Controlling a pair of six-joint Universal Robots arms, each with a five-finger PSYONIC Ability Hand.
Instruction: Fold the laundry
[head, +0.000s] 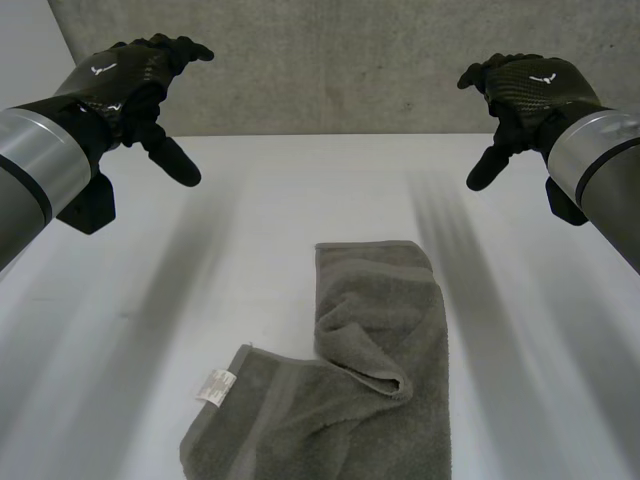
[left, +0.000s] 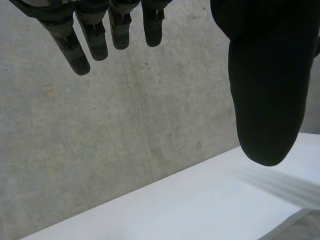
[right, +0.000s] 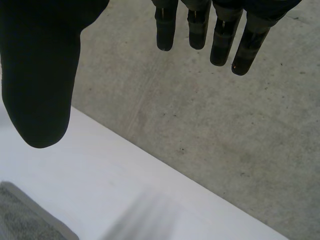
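Note:
A grey-green towel (head: 350, 380) lies rumpled on the white table (head: 150, 330) near its front edge, partly folded over itself, with a white care label (head: 216, 385) at one edge. My left hand (head: 130, 85) hovers high above the table's far left, fingers (left: 82, 45) straight and thumb spread, holding nothing. My right hand (head: 530, 90) hovers at the far right in the same pose, its fingers (right: 220, 35) straight and empty. Both hands are well away from the towel. A towel corner (right: 25, 220) lies below the right thumb, and a sliver of towel (left: 305, 225) below the left thumb.
A grey concrete wall (head: 330, 60) stands behind the table's far edge. Bare white tabletop lies on both sides of the towel and between it and the wall.

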